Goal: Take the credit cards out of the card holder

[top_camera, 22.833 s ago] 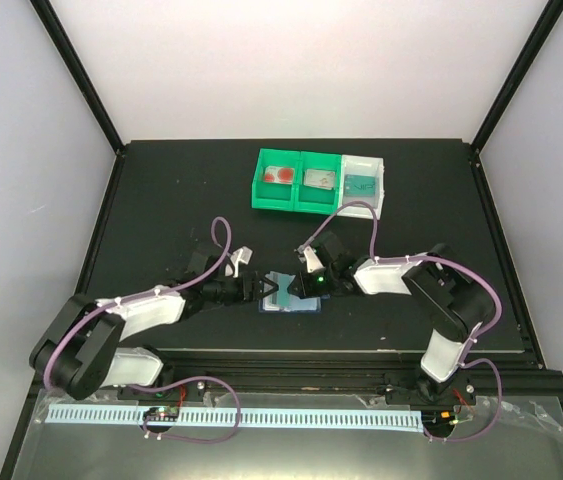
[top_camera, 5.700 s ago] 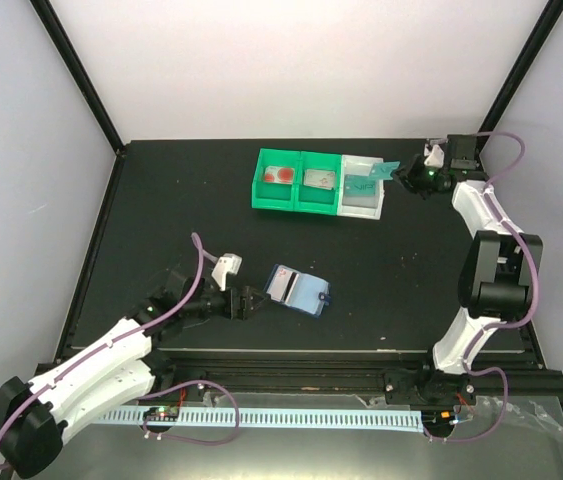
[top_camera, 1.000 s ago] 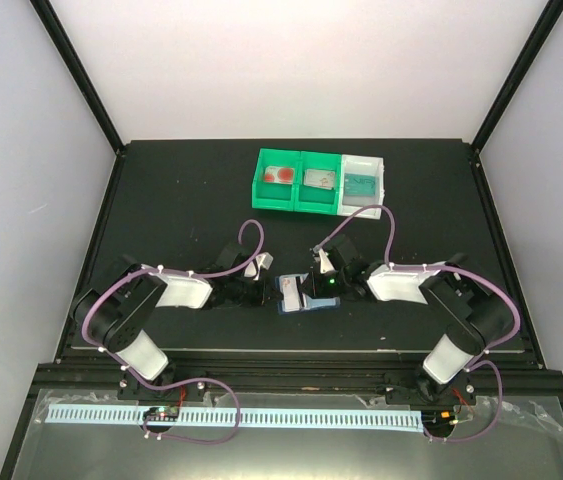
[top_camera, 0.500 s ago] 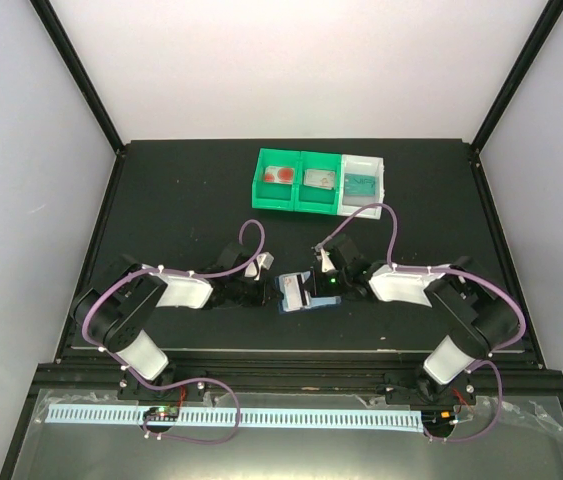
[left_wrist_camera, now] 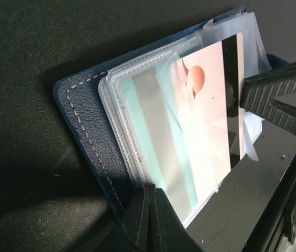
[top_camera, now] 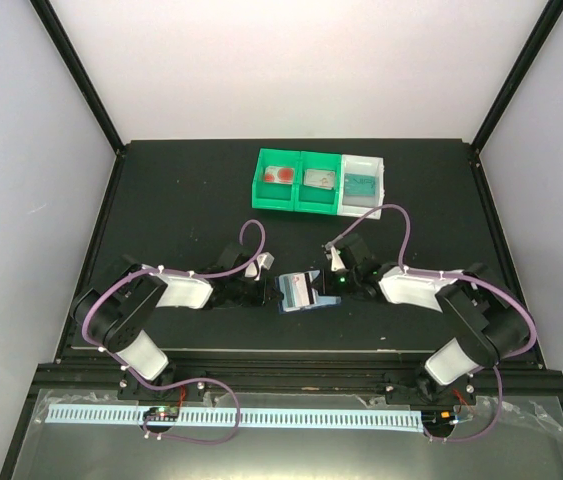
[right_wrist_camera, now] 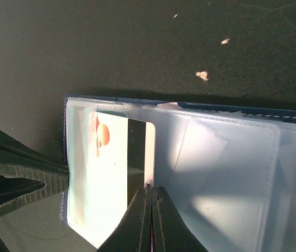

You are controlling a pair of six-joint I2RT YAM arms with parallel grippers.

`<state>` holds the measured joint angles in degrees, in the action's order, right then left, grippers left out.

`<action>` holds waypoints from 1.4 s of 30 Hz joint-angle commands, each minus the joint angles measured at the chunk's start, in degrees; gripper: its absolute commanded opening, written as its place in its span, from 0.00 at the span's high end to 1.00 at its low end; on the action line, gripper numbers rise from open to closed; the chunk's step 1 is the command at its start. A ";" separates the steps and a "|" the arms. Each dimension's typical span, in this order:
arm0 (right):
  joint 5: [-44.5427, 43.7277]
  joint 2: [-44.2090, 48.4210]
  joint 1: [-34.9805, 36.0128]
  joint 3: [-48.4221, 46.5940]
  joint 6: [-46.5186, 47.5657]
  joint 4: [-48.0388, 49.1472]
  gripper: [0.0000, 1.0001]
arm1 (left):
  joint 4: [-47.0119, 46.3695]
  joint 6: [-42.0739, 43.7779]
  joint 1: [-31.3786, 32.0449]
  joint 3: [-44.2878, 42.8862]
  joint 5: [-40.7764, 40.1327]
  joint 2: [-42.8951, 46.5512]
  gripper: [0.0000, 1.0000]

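White red-circled card [left_wrist_camera: 211,121] protruding partway from a clear pocket of the open navy card holder [left_wrist_camera: 82,121], on the black table [top_camera: 161,200] between the arms. Right gripper [right_wrist_camera: 149,188] clenched on the card's striped edge; left gripper [left_wrist_camera: 149,189] clenched on the holder's rim.

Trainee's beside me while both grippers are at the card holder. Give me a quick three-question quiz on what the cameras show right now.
1. True or false: the white tray has no card in it.
2. What is the right gripper pinching? A) a green tray B) a card with a black stripe and a red circle C) nothing
3. Fill in: the left gripper is shut on the edge of the ____.

Key
1. False: a teal card lies in it.
2. B
3. card holder
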<state>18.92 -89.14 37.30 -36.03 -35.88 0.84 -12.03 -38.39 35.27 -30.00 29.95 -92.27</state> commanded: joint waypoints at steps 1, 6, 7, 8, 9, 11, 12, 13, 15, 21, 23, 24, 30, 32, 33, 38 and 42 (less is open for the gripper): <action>2.31 1.55 -1.63 1.33 1.54 1.13 0.99 | 3.25 1.39 0.09 -0.37 -4.49 -1.60 0.98; 6.84 0.47 -1.71 2.25 0.85 4.90 0.94 | 3.32 1.34 0.07 -0.56 -4.56 -1.54 0.99; 7.11 0.10 -1.70 2.34 0.74 5.47 0.91 | 3.33 1.36 0.08 -0.58 -4.60 -1.61 0.98; 7.25 -0.25 -1.70 2.37 0.70 5.95 0.88 | 3.25 1.31 0.07 -0.54 -4.58 -1.72 0.98; 7.27 -0.77 -1.76 2.32 0.76 6.42 0.85 | 3.18 1.21 0.14 -0.50 -4.50 -1.77 0.99; 7.53 -2.00 -1.94 2.28 0.94 6.89 0.78 | 3.17 1.15 0.14 -0.50 -4.47 -1.84 0.99; 7.87 -2.59 -2.11 2.40 0.94 7.39 0.77 | 3.16 1.13 0.14 -0.50 -4.50 -1.78 0.98; 8.23 -3.14 -2.39 2.61 0.86 7.88 0.76 | 3.16 1.08 0.12 -0.50 -4.44 -1.77 0.98; 9.02 -4.00 -2.69 3.00 0.83 9.03 0.76 | 3.16 1.10 0.15 -0.58 -4.43 -1.61 0.98; 10.46 -4.74 -3.57 3.12 0.93 9.98 0.86 | 3.50 1.21 0.08 -0.83 -4.39 -1.38 0.98; 10.68 -4.24 -4.01 3.39 0.90 10.11 0.91 | 3.51 1.13 0.12 -0.81 -4.43 -1.34 0.98; 10.71 -3.94 -4.18 3.49 0.88 10.11 0.94 | 3.54 1.08 0.11 -0.85 -4.41 -1.26 0.99; 9.54 0.10 -4.85 3.45 0.79 7.00 0.99 | 4.06 0.85 0.14 -0.71 -4.86 -0.14 0.98; 7.75 1.90 -4.87 3.51 0.61 5.20 0.99 | 4.39 0.71 0.12 -0.76 -4.98 0.44 0.97; 6.61 2.86 -4.87 3.51 0.42 4.22 0.99 | 4.45 0.77 0.07 -0.82 -5.05 0.69 0.97; 3.99 6.49 -4.91 2.76 0.78 -0.56 0.99 | 5.16 0.47 0.07 -0.72 -5.32 1.83 0.92; 4.27 8.94 -4.86 2.03 0.54 -2.72 0.99 | 7.83 0.69 0.19 -1.44 -6.24 4.20 0.85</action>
<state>25.17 -82.43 32.69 -33.06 -35.94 2.13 -9.76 -38.37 35.33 -30.33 27.20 -90.39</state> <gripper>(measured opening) 0.012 0.119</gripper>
